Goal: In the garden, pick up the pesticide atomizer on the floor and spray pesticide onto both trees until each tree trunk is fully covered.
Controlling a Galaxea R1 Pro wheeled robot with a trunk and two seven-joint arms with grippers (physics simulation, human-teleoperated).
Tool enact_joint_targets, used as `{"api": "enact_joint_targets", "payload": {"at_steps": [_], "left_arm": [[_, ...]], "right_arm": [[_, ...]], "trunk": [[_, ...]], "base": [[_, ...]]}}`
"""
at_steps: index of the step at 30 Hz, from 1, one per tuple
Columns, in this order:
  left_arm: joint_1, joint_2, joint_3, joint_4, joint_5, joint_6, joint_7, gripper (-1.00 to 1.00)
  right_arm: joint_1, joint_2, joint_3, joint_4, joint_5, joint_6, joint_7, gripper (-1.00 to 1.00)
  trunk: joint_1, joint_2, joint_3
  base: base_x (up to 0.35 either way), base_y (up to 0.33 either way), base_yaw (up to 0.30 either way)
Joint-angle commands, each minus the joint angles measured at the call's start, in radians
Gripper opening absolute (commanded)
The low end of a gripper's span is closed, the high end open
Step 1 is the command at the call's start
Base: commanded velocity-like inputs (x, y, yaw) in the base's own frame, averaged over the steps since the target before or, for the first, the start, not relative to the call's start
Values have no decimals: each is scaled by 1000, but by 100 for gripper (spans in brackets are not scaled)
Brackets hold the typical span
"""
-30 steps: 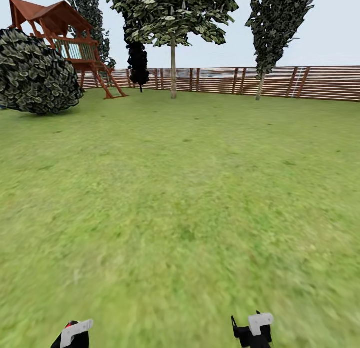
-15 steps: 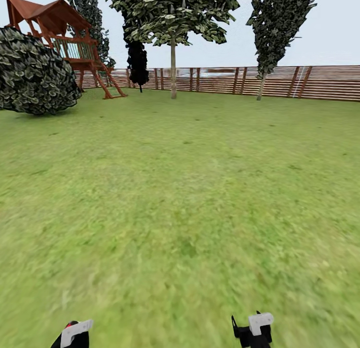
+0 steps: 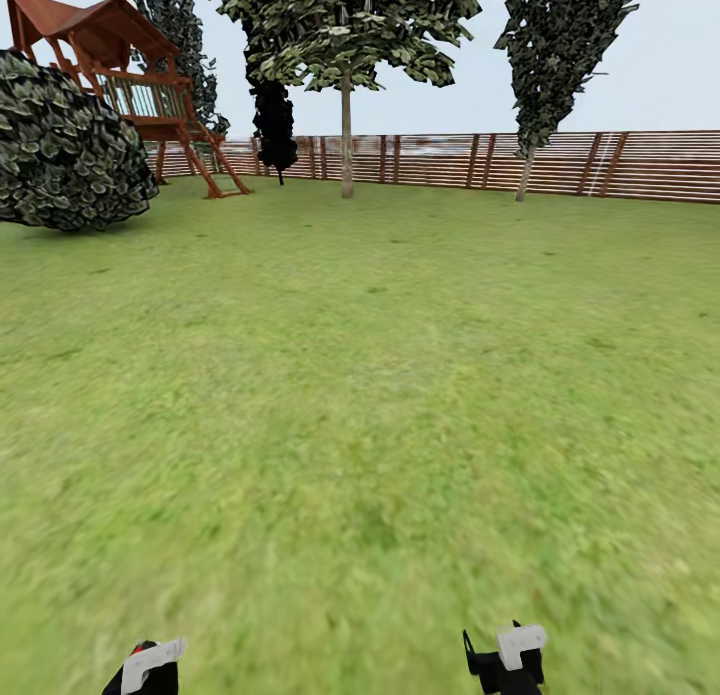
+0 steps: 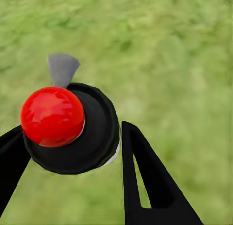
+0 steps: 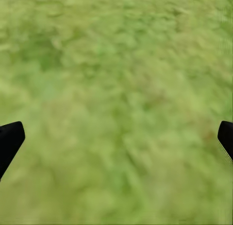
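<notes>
Grass lies between me and the trees (image 3: 346, 125), far ahead by the fence (image 3: 600, 165). Left gripper (image 4: 73, 137) jaws clamp the pesticide atomizer (image 4: 68, 128), upright; right gripper (image 5: 116, 137) jaws gape empty. Left arm holds still.
</notes>
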Motion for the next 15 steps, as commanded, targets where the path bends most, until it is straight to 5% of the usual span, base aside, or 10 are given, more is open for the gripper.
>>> {"api": "enact_joint_targets", "payload": {"at_steps": [1,15], "left_arm": [[0,1,-7,0,2,-3,7,-100],[0,1,-7,0,2,-3,7,-100]], "right_arm": [[-1,0,8,1,5,-1,-10,100],[-1,0,8,1,5,-1,-11,100]], "trunk": [[0,0,-1],[0,0,-1]], "base": [[340,0,0],[340,0,0]]}}
